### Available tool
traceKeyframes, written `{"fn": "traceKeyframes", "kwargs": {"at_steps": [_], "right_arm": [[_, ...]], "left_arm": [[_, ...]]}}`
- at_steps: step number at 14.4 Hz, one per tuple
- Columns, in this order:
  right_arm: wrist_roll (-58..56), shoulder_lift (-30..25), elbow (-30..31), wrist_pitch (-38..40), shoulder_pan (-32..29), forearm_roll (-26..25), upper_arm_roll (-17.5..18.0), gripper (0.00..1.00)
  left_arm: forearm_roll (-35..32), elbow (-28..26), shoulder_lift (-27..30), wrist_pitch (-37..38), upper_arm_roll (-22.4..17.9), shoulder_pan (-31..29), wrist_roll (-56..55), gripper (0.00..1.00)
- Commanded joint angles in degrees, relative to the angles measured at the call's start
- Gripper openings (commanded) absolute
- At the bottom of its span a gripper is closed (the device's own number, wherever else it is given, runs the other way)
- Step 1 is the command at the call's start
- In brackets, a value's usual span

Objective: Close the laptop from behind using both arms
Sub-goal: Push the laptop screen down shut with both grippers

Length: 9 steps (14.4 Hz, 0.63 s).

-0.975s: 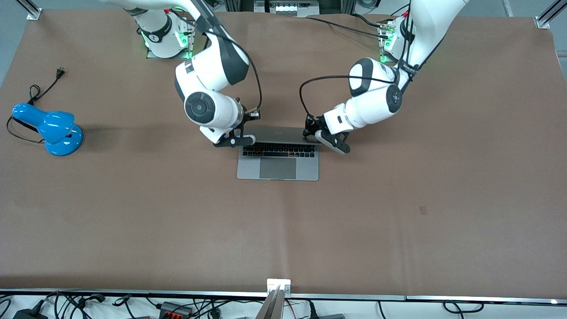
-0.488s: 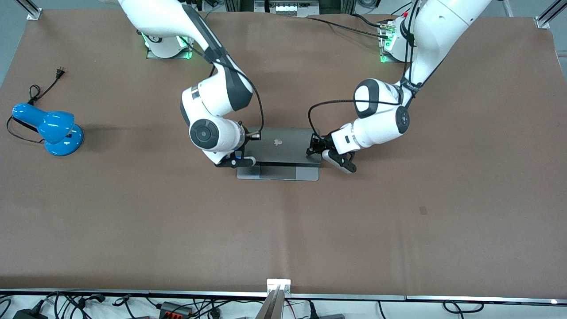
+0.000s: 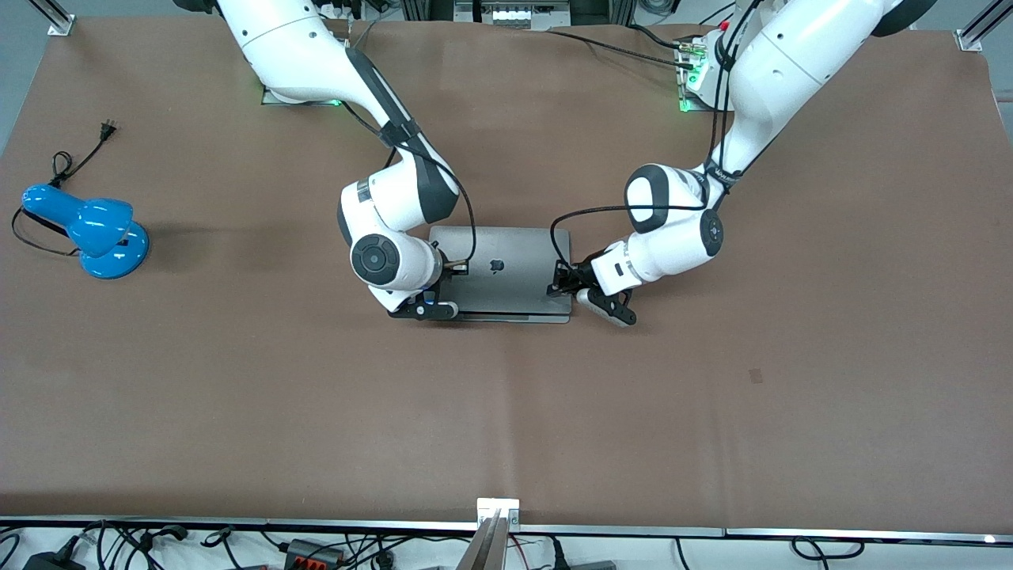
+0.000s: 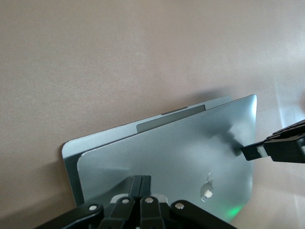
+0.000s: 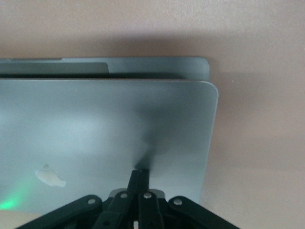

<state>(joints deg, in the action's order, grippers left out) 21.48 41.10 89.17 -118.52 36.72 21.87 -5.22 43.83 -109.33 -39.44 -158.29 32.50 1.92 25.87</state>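
The silver-grey laptop (image 3: 506,285) lies mid-table, its lid with the black apple logo folded down almost flat. A thin strip of the base shows along the edge nearer the front camera. My right gripper (image 3: 453,269) is shut, its tips pressing on the lid toward the right arm's end. My left gripper (image 3: 559,279) is shut, its tips on the lid at the left arm's end. The left wrist view shows its shut fingers (image 4: 142,183) on the lid (image 4: 181,152). The right wrist view shows its shut fingers (image 5: 139,177) on the lid (image 5: 95,129), with a narrow gap to the base.
A blue desk lamp (image 3: 87,229) with a black cord and plug (image 3: 107,127) lies near the table's edge at the right arm's end. Brown table surface (image 3: 506,412) stretches between the laptop and the front camera.
The lid went from upright with the keyboard showing to nearly flat. Both grippers moved down and toward the front camera with it, staying shut.
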Motion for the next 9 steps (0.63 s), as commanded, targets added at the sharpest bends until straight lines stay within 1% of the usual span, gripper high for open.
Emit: {"fn": "traceKeyframes", "kwargs": {"at_steps": [1,3,9], "right_arm": [[0.32,2.92,-3.12,-1.18,-0.15,-0.86,0.04,0.00],[0.32,4.33,-3.13,-2.85,0.11,-0.95,0.04,0.00],[0.23,5.30,-3.21,-3.56,-0.07,-1.04,-0.05,0.00]], "left_arm": [[0.47,2.28,-2.65,-0.97,0.02,0.37,1.56,0.01],[0.38,2.37,-3.62,-1.23,0.02,0.37,1.56,0.01],[0.38,2.37,-5.82,-1.24,-0.16,0.28,1.56,0.01]]}}
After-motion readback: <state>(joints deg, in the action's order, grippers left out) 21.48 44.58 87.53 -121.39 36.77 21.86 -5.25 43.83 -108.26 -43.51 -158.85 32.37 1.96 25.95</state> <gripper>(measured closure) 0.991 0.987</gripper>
